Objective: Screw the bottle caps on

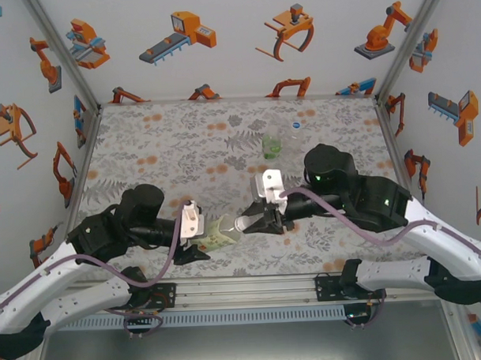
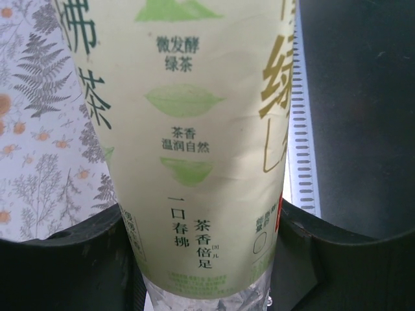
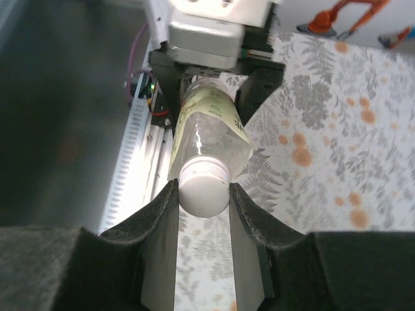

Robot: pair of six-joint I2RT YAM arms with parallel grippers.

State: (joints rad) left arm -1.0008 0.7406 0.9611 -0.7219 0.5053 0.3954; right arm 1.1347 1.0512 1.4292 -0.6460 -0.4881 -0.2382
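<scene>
Near the front edge of the table [image 1: 144, 144], the left gripper [image 1: 192, 231] clamps the labelled bottle [image 1: 220, 236], held on its side. The right gripper [image 3: 202, 194] is pinched on the white cap [image 3: 205, 176] at its neck. A tilted cap could cross-thread. A slack left grip would let the bottle spin along.

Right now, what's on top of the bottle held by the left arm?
A white cap sits on the bottle, pinched by the right gripper. Threads beneath are covered, so seating can't be judged.
</scene>
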